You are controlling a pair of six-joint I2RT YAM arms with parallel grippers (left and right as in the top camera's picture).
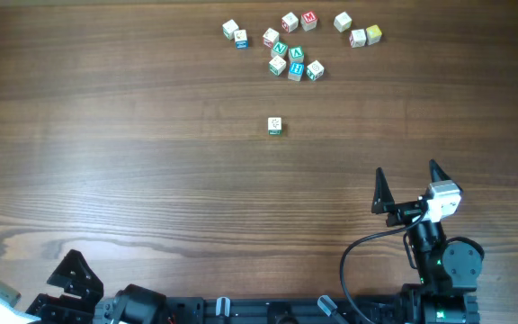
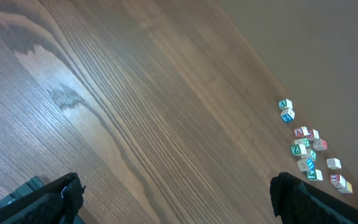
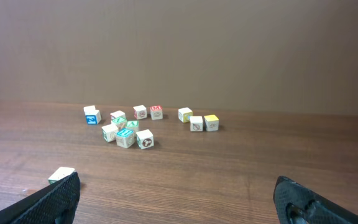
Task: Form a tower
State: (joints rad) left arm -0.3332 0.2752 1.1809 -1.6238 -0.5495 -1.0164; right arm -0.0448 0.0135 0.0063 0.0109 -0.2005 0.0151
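Stacking not begun; I see nothing piled.
Lone cube (image 1: 275, 126) mid-table, loose cubes (image 1: 295, 45) far, left gripper (image 2: 179, 196) and right gripper (image 1: 406, 178) both spread wide, empty.

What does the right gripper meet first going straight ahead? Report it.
The right gripper looks to have a free way over the table as far as the far cubes. It would probably meet the white cube beside the yellow cube first, though depth is unclear.

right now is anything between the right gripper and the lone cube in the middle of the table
Nothing visible. Only bare table lies between the open right gripper and the lone cube. The other cubes sit in a scatter beyond it, toward the far edge.
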